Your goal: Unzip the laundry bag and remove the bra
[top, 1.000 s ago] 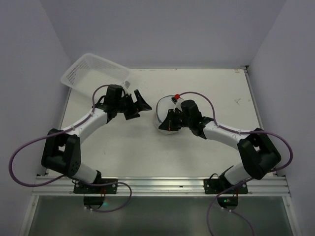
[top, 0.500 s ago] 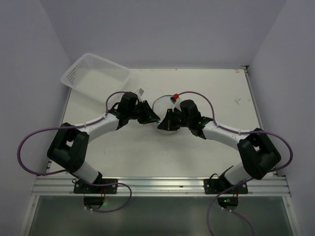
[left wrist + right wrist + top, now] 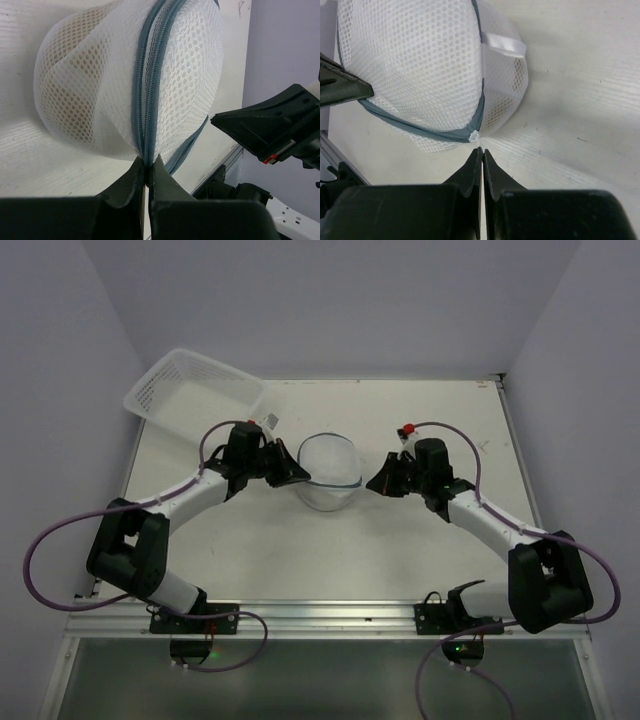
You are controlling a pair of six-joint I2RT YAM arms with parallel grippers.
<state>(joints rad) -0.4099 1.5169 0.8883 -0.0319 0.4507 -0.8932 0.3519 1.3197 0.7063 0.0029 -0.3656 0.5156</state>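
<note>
Setting: white table (image 3: 420, 550) enclosed by pale lilac walls (image 3: 330, 300); an aluminium rail (image 3: 320, 615) is fitted along the near edge, where both arm bases are bolted.

Laundry bag (image 3: 328, 472): round white mesh pod, placed on the table near its middle, between the two grippers.

Zipper (image 3: 150, 75): grey, run around the bag's middle; it is seen open along the length shown to the left wrist camera.

Bra (image 3: 75, 90): beige, made out only through the mesh as curved, cup-like shapes; it is contained in the bag.

Ribbon loop (image 3: 504, 44): white, sewn to the bag beside the zipper band on the side facing the right arm.

Left gripper (image 3: 297, 478): brought against the bag's left side. Its jaws are pinched together on the near end of the zipper rim, which is seen to run down between the fingertips (image 3: 136, 172).

Right gripper (image 3: 372, 485): jaws pressed fully together, with the thin white zipper pull held at the fingertips. Its tip is pointed at the zipper band and lies just beside it.

Basket (image 3: 195, 390): white plastic lattice, rectangular, set at the far left corner, overhanging the table edge and well apart from the bag.

Cables (image 3: 40, 560): purple, looped from each arm's base to its wrist.
</note>
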